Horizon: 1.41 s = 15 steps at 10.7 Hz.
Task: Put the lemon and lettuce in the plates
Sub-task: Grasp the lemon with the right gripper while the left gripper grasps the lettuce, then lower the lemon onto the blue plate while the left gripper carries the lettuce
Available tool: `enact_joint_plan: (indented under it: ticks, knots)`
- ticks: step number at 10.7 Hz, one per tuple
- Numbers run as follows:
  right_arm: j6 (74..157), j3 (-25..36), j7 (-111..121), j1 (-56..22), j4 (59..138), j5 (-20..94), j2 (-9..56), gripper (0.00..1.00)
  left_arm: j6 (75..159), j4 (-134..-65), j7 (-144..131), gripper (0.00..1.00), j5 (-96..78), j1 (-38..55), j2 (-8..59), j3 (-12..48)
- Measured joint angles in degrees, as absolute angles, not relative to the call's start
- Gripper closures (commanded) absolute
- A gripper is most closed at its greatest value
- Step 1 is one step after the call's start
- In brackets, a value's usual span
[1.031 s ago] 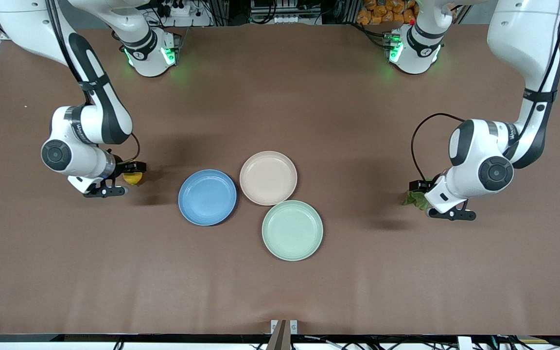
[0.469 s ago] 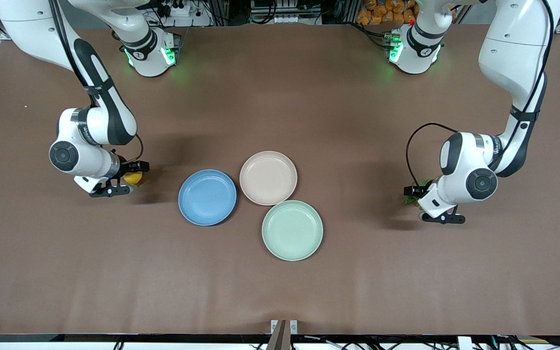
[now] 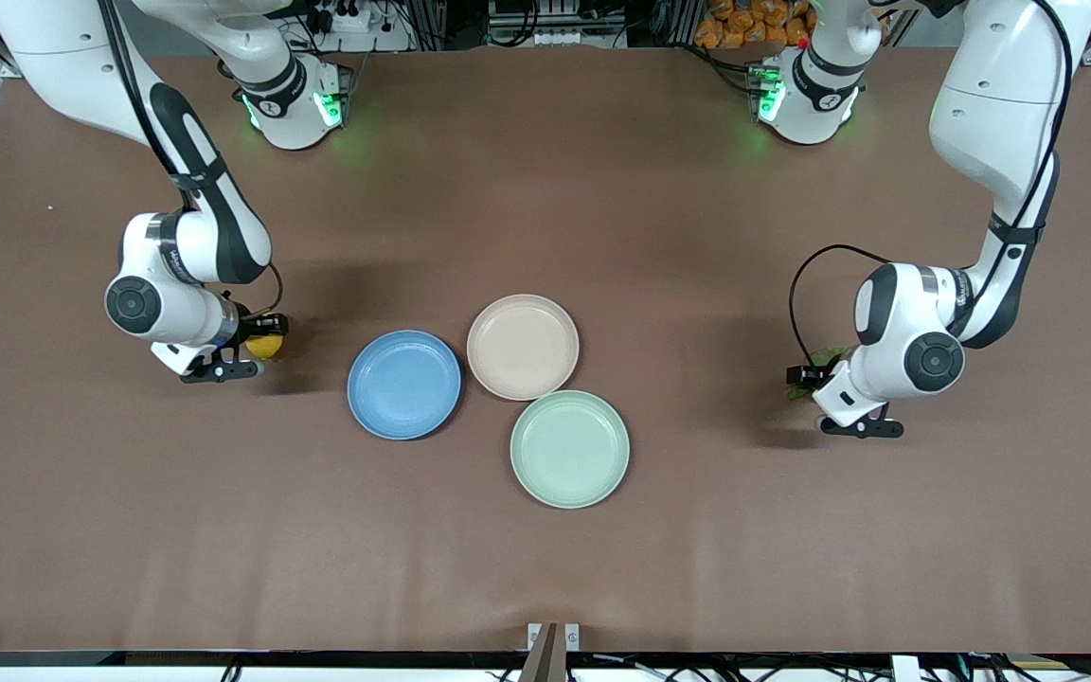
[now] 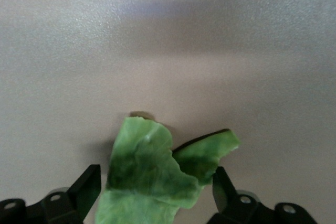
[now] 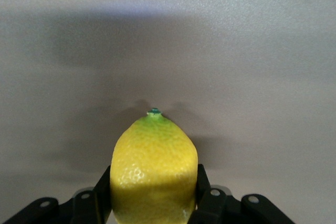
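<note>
The yellow lemon (image 3: 265, 346) sits toward the right arm's end of the table, beside the blue plate (image 3: 403, 384). My right gripper (image 3: 259, 339) is shut on it; in the right wrist view both fingers press the lemon's (image 5: 154, 166) sides, right gripper (image 5: 154, 184). The green lettuce (image 3: 803, 381) lies toward the left arm's end. My left gripper (image 3: 808, 377) is low over it, open, with a finger on each side; in the left wrist view the lettuce (image 4: 149, 166) lies between the spread fingers, left gripper (image 4: 154, 187). The beige-pink plate (image 3: 523, 347) stands by the blue one.
A pale mint-green dish (image 3: 569, 449) touches the beige-pink plate and lies nearer to the front camera. The three dishes cluster mid-table between the two grippers. Brown table surface (image 3: 545, 218) surrounds them.
Both wrists have shifted a little toward the dishes and settled lower. The lettuce is now more hidden under the left hand. The lemon stays in the right gripper.
</note>
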<state>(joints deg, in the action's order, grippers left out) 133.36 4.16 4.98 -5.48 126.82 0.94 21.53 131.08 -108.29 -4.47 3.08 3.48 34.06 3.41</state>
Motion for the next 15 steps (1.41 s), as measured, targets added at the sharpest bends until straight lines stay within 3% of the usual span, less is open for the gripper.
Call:
enact_joint_plan:
  ticks: [1,2,5,7,11,15]
  knots:
    - [131.5,4.1,5.2,-5.5,125.9,0.9,21.3,1.00,131.4,-108.3,-4.5,0.96,3.1,3.5,34.1,3.4]
    - [128.5,4.1,5.3,-5.5,123.9,0.9,20.9,1.00,131.5,-108.2,-4.5,1.00,3.1,3.4,34.1,3.4]
    - [116.5,4.0,5.2,-7.6,113.0,4.6,19.7,1.00,131.5,-107.4,-4.6,1.00,3.0,3.2,33.5,3.4]
    - [114.9,3.9,4.9,-10.5,107.8,6.0,19.9,1.00,130.7,-106.7,-4.6,1.00,2.4,3.2,31.6,3.6]
    - [117.2,3.6,-1.7,-18.6,100.7,13.3,26.1,1.00,121.5,-102.2,-8.2,1.00,-1.9,6.8,25.1,5.1]
    - [125.7,3.5,-9.2,-24.3,96.1,15.8,35.1,1.00,121.1,-99.6,-24.3,1.00,-2.1,16.0,24.3,7.4]
